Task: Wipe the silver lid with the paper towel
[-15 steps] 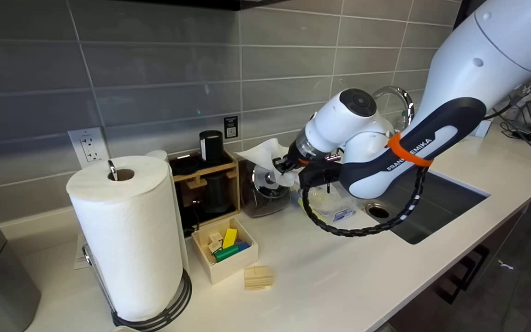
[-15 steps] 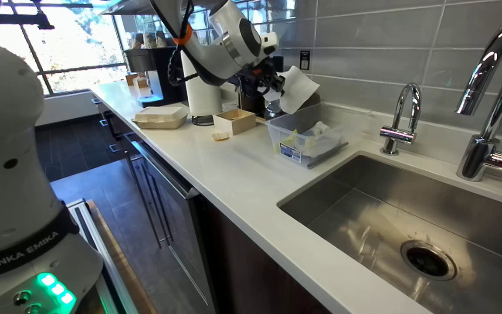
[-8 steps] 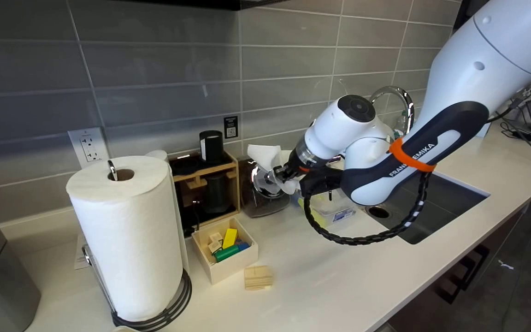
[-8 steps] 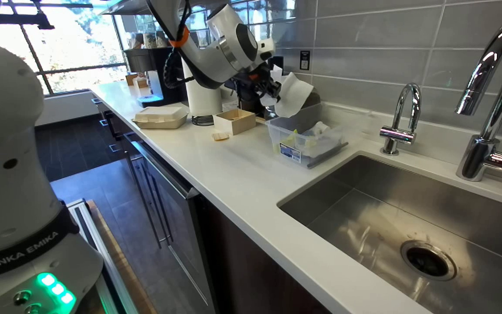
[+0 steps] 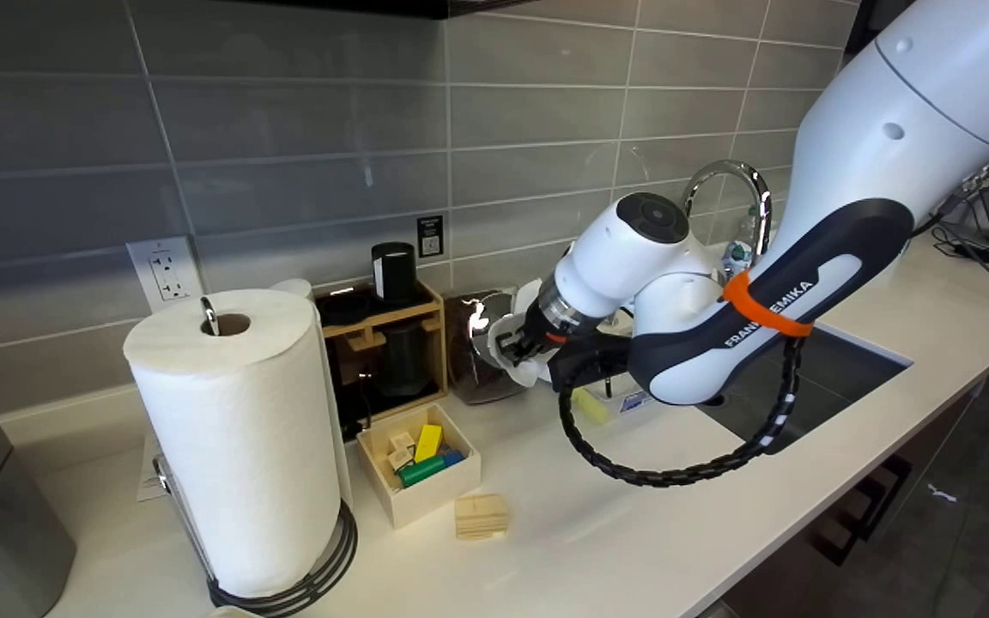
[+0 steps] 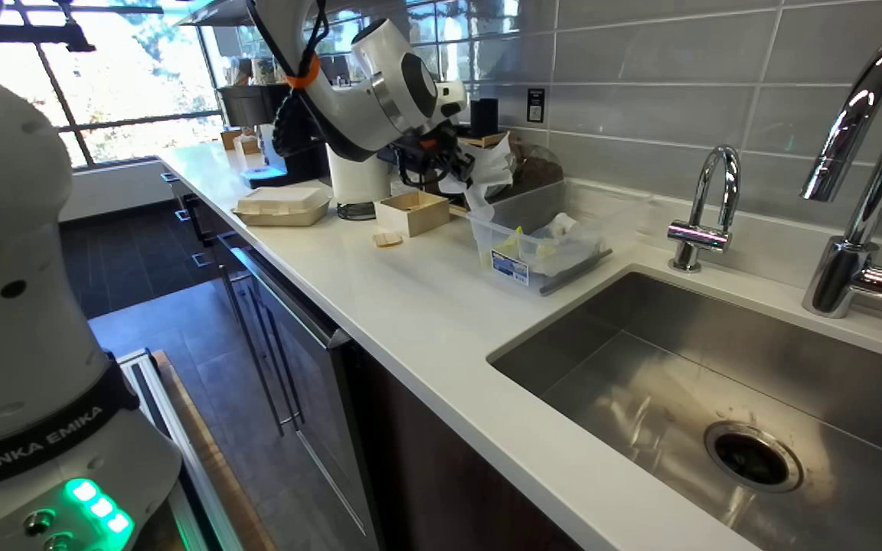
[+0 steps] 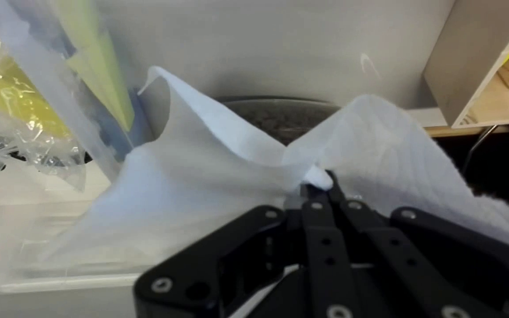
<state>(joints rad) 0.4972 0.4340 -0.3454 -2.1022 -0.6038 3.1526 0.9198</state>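
My gripper [image 7: 320,187] is shut on the paper towel [image 7: 219,172], a thin white sheet that spreads out on both sides of the fingertips. In both exterior views the gripper [image 5: 512,348] [image 6: 464,170] is low, beside a glass jar with dark contents [image 5: 476,378] [image 6: 537,168]. The silver lid [image 5: 494,311] is on the jar's front side, shiny and partly covered by the towel [image 5: 524,373]. The towel [image 6: 491,164] looks crumpled against the lid; I cannot tell exactly where they touch. In the wrist view the towel hides the lid, and only the jar's dark edge [image 7: 285,115] shows.
A clear plastic tub [image 6: 510,245] stands close beside the jar, by the sink [image 6: 640,367]. A wooden box with blocks [image 5: 421,463], a wooden organizer [image 5: 439,343] and an upright paper towel roll [image 5: 237,446] stand on the other side. The tiled wall [image 5: 537,180] is behind.
My gripper has moved down toward the jar and lid. The towel, which stuck up and hung freely before, is now lower and bunched at the lid. The gripper stays shut on it.
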